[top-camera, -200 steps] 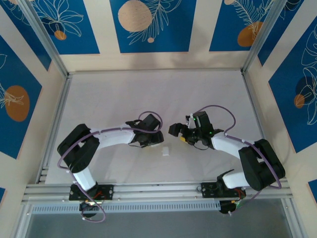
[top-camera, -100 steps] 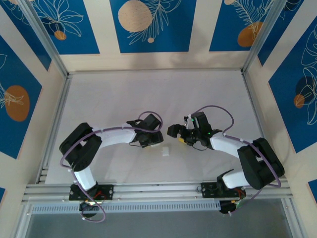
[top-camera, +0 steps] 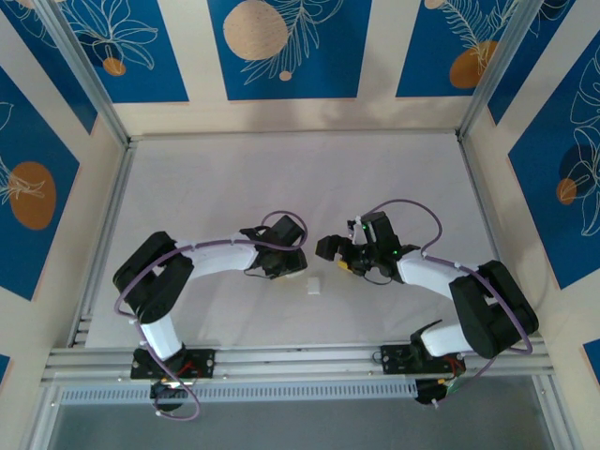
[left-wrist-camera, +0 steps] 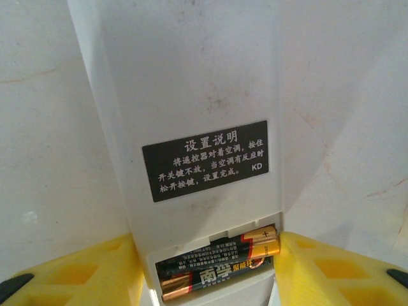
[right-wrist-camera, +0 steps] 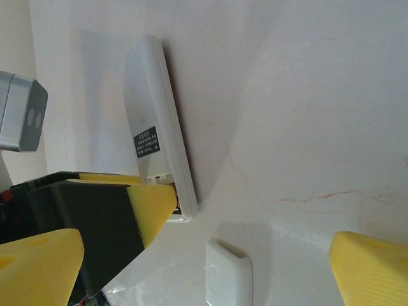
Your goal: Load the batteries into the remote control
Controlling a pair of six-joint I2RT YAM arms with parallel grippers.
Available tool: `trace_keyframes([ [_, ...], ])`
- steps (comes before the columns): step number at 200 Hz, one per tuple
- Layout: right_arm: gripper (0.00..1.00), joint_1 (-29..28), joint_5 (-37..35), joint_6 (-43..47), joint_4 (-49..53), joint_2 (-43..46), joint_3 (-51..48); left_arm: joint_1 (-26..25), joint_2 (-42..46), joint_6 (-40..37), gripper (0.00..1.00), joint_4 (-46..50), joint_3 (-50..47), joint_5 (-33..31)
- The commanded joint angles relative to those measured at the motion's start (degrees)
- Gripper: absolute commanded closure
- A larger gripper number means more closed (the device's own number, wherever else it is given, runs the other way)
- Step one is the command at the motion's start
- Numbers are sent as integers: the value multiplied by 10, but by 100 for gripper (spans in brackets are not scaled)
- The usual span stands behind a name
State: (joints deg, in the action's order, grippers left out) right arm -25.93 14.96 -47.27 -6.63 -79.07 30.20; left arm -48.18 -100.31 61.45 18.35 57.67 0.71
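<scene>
1. Left gripper (left-wrist-camera: 207,241): watching from my remote station, I see its two yellow fingers (left-wrist-camera: 83,274) closed on the remote control (left-wrist-camera: 191,83). In the left wrist view, one pad sits against each long edge at the remote's 6 o'clock end, with no gap showing on either side.
2. The remote control is back face up on the white table (top-camera: 281,178). A black label (left-wrist-camera: 210,159) with white Chinese print crosses its middle, and its body runs away toward 12 o'clock.
3. The batteries (left-wrist-camera: 217,264) lie side by side inside the open compartment just below the label, at 6 o'clock. The upper one shows a gold end with a plus mark pointing to 3 o'clock. The lower one shows a coppery end toward 9 o'clock.
4. In the overhead view I find the left gripper (top-camera: 286,261) near the table's centre. It is at about 10 o'clock from a small white square piece (top-camera: 313,286) lying loose on the table.
5. Also overhead, the right gripper (top-camera: 330,248) hangs at about 1 o'clock from that piece, near the left gripper.
6. In the right wrist view, the right gripper (right-wrist-camera: 205,255) has its yellow fingers (right-wrist-camera: 370,271) spread wide, holding nothing. The white piece (right-wrist-camera: 228,280) lies between them at 6 o'clock. The remote control (right-wrist-camera: 153,108) sits toward 10 o'clock, with its near end between the left gripper's pads.
</scene>
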Motion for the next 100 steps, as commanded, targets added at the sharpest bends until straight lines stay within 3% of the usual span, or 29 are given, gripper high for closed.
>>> trace_keyframes([
  [1,1,-3,-4,-4,-2,-6,-4,6,-18,9,46,-8,-15,-1],
  [52,1,-4,-5,-4,0,-5,-3,12,-40,28,46,-19,-33,18],
  [100,1,-4,-6,-5,-2,-8,-4,11,-52,0,43,72,10,-8],
])
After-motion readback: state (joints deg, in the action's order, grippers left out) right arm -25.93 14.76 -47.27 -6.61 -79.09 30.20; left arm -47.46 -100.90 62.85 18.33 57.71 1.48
